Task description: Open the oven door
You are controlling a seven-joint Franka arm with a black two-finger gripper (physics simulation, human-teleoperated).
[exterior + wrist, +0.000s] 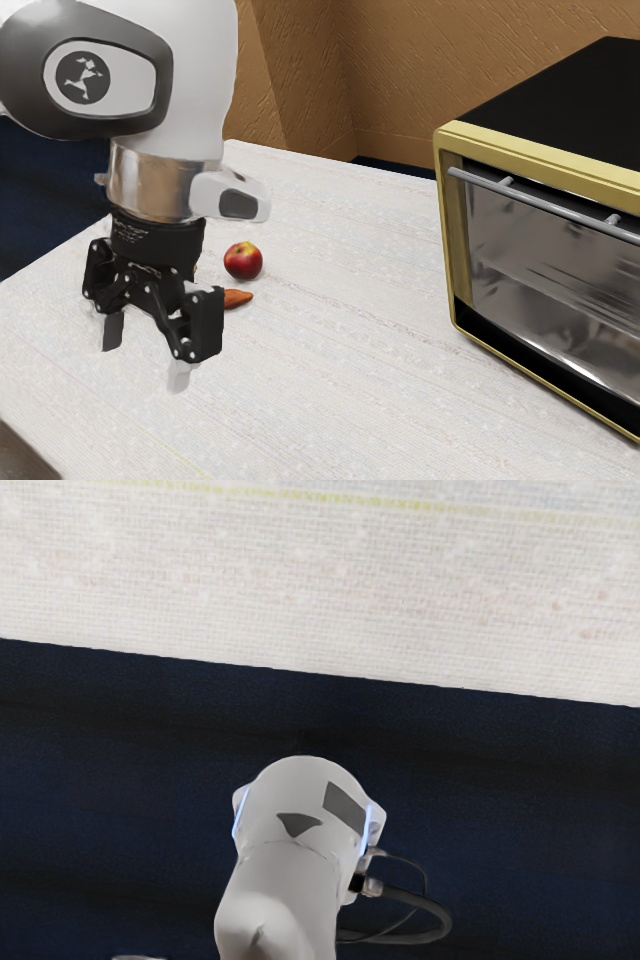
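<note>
Clock: directions are read in the exterior view, outward from the end effector, with twelve at the top.
Corner piece: a grey-brown surface, cut off toward eight o'clock; too little of it is in view to name it.
End effector: black, pointing down over the tabletop, its two fingers spread wide with nothing between them; it has hold of nothing and is well apart from the oven.
Arm: white and grey, rising from the end effector toward twelve o'clock, with a metallic band at the wrist.
Oven: a box with a black top and a yellow-gold frame, standing on the tabletop between two and three o'clock, partly cut off by the exterior view's right edge.
Oven door: a glass panel upright in the front frame, closed as far as can be seen; nothing touches it.
Door handle: a grey bar on two short mounts, running across the upper part of the door.
Carrot: orange, lying at about two o'clock, partly hidden behind the end effector.
Apple: red with a yellowish patch, between one and two o'clock, just beyond the carrot.
Wall: brown and textured, behind the tabletop, toward one o'clock.
Wrist view: past the tabletop's straight edge is a dark blue floor, with a white, rounded arm section bearing blue light strips, and a dark cable looping beside it.
</note>
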